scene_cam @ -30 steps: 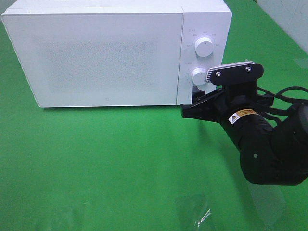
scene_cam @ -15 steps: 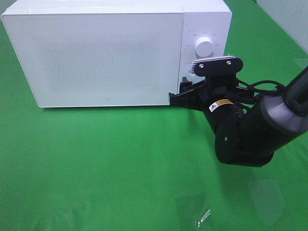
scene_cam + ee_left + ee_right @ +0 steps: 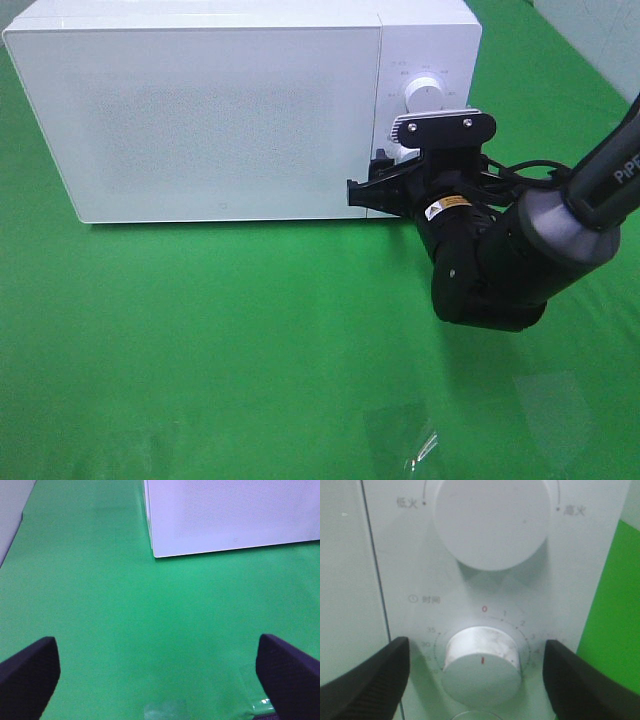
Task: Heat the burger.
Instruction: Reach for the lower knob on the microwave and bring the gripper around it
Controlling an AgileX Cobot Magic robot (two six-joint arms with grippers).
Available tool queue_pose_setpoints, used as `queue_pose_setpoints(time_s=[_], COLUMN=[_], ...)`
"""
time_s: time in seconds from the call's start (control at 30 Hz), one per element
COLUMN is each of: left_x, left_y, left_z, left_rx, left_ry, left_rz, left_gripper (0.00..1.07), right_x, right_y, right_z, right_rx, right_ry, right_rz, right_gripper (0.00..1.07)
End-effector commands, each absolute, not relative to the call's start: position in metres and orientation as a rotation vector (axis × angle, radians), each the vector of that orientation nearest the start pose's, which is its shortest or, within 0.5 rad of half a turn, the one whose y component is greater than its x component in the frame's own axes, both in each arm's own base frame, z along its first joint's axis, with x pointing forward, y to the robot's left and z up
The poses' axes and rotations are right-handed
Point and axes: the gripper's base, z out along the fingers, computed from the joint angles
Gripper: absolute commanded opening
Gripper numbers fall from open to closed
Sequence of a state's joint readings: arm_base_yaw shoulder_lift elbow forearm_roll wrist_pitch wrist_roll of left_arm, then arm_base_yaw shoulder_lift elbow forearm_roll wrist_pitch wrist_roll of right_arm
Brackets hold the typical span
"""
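1. Table: a green-covered surface on which the microwave is carried. No burger and no plate are seen on any part of it that is shown.
2. Microwave: a white unit standing at the back of the table with its door shut. The frosted door panel cannot be seen through.
3. Right arm: it is reached in from the right towards the control panel of the microwave.
4. Right hand: it is held released, with one finger to either side of the lower knob. No contact with the knob can be made out.
5. Left hand: it is held released and empty above bare table, well apart from the microwave.
6. Burger: it is not visible in any view. From the shut door and the bare table it is judged to be already inside the microwave, though this cannot be confirmed. Loading and closing are therefore taken as done.
7. Upper knob: the power dial, left untouched above the right hand.
8. Lower knob: the timer dial, ringed by a printed scale. Its red mark appears to be directed at the 0, so the timer is judged not yet set. Gripping and turning this knob is taken as the step in hand. The heating itself, and presumably the removal of the burger, are left to be done.
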State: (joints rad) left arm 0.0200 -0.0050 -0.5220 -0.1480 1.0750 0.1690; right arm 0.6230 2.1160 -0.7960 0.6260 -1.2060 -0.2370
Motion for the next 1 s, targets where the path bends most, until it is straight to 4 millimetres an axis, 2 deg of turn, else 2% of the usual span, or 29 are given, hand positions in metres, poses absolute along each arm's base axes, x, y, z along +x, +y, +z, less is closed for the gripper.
queue_pose_setpoints(time_s=[0.03,0.17,0.23,0.27,0.3,0.37,0.4,0.43,0.47,0.5,0.53,0.57,0.9,0.97,1.0], left_x=[-0.011,-0.011,-0.011,-0.011,-0.011,-0.011,-0.011,-0.011,-0.011,-0.011,-0.011,-0.011,-0.011,-0.011,-0.011], left_y=[-0.0122,-0.0122,-0.0122,-0.0122,-0.0122,-0.0122,-0.0122,-0.0122,-0.0122,-0.0122,-0.0122,-0.0122,-0.0122,-0.0122,-0.0122], left_z=[0.2817,0.2817,0.2817,0.2817,0.2817,0.2817,0.2817,0.2817,0.2817,0.2817,0.2817,0.2817,0.2817,0.2817,0.2817], left_rx=[0.155,0.155,0.155,0.155,0.155,0.155,0.155,0.155,0.155,0.155,0.155,0.155,0.155,0.155,0.155], left_ry=[2.001,2.001,2.001,2.001,2.001,2.001,2.001,2.001,2.001,2.001,2.001,2.001,2.001,2.001,2.001], left_rz=[-0.059,-0.059,-0.059,-0.059,-0.059,-0.059,-0.059,-0.059,-0.059,-0.059,-0.059,-0.059,-0.059,-0.059,-0.059], left_gripper=[1.0,1.0,1.0,1.0,1.0,1.0,1.0,1.0,1.0,1.0,1.0,1.0,1.0,1.0,1.0], right_x=[0.3252,0.3252,0.3252,0.3252,0.3252,0.3251,0.3251,0.325,0.325,0.325,0.325,0.325,0.325,0.325,0.325], right_y=[0.1681,0.1679,0.1678,0.1677,0.1677,0.1676,0.1676,0.1677,0.1677,0.1679,0.1679,0.1679,0.1679,0.1679,0.1682], right_z=[0.1229,0.1229,0.1232,0.1235,0.1235,0.1245,0.1245,0.1254,0.1254,0.1259,0.1259,0.1259,0.1259,0.1258,0.1254], right_rx=[-0.052,-0.051,-0.049,-0.048,-0.048,-0.047,-0.047,-0.053,-0.053,-0.064,-0.064,-0.068,-0.036,0.023,0.129], right_ry=[1.501,1.501,1.497,1.493,1.493,1.483,1.483,1.473,1.473,1.467,1.467,1.467,1.468,1.469,1.471], right_rz=[-0.017,-0.019,-0.02,-0.021,-0.021,-0.022,-0.022,-0.028,-0.028,-0.037,-0.037,-0.041,-0.006,0.06,0.181], right_gripper=[0.72,0.69,0.66,0.6,0.6,0.4,0.4,0.27,0.27,0.13,0.13,0.02,0.0,0.0,0.0])
